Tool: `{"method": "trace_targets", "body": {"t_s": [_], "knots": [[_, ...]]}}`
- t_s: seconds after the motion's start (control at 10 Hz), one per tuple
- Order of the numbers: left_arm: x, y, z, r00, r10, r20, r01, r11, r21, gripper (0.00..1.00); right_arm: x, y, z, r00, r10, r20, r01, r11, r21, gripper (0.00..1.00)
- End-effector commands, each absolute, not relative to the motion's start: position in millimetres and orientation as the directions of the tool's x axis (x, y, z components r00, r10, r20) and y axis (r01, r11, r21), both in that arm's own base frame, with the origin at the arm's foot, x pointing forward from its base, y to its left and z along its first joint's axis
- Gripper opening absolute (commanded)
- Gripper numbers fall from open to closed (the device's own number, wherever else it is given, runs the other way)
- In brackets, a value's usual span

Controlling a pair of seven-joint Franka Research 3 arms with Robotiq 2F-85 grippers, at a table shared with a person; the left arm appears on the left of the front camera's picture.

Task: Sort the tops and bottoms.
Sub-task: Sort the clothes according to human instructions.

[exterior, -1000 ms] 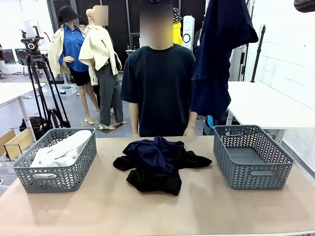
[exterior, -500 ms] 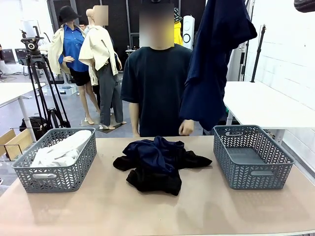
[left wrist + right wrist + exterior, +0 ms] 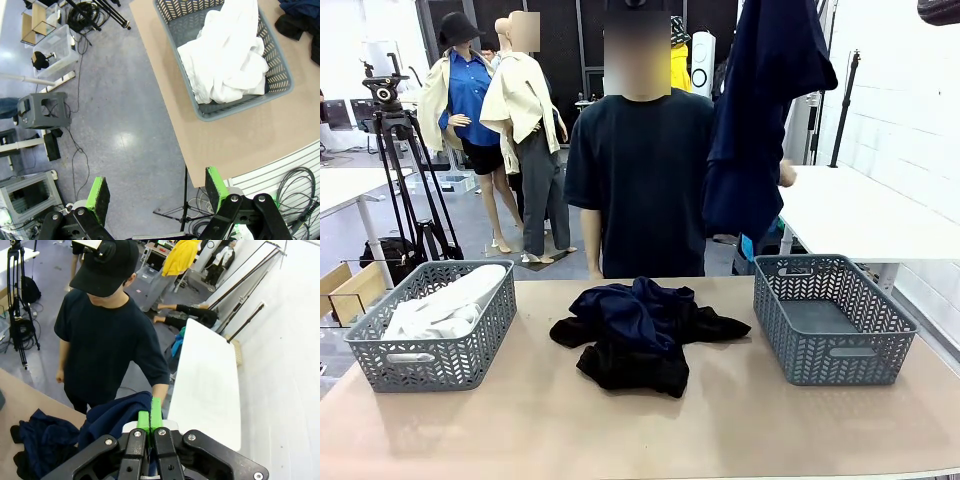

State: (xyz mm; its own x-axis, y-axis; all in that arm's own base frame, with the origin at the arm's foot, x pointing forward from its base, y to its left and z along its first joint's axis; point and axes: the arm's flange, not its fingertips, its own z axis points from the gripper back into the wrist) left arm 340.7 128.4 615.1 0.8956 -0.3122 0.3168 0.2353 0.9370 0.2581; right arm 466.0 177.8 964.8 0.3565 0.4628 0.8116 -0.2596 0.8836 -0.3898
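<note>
In the front view, the long navy blue cloth garment (image 3: 760,110) hanging at one o'clock runs off the top edge, so its upper end is cut away. It covers the person's forearm, and a hand (image 3: 786,176) peeks out at its three o'clock side. In the right wrist view the right gripper (image 3: 150,412) has its green pads pressed together, and its black body hides where the navy cloth meets them. At the table's centre, the crumpled black cloth garment (image 3: 635,368) lies partly buried under a second navy blue cloth garment (image 3: 635,305). At nine o'clock, the white cloth tops (image 3: 445,305) sink behind the wall of the grey plastic basket (image 3: 440,360); their number cannot be told. In the left wrist view that basket runs off the frame at twelve o'clock.
</note>
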Motion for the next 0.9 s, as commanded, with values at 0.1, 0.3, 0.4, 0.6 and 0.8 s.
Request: {"method": "trace_targets", "body": {"t_s": [0.1,0.3,0.4,0.6,0.8], "knots": [[339.6,130.3,615.7,0.895,-0.317,0.312,0.238,0.934,0.266,1.00,460.1,177.0,967.1,0.352,0.463,0.813,-0.256,0.883,-0.393,0.00],[339.6,130.3,615.7,0.895,-0.317,0.312,0.238,0.934,0.266,1.00,460.1,177.0,967.1,0.352,0.463,0.813,-0.256,0.883,-0.393,0.00],[339.6,130.3,615.7,0.895,-0.317,0.312,0.238,0.934,0.266,1.00,460.1,177.0,967.1,0.352,0.463,0.813,-0.256,0.883,-0.393,0.00],[339.6,130.3,615.7,0.895,-0.317,0.312,0.238,0.934,0.266,1.00,460.1,177.0,967.1,0.352,0.463,0.813,-0.256,0.883,-0.393,0.00],[339.6,130.3,615.7,0.895,-0.317,0.312,0.238,0.934,0.266,1.00,460.1,177.0,967.1,0.352,0.463,0.813,-0.256,0.883,-0.393,0.00]]}}
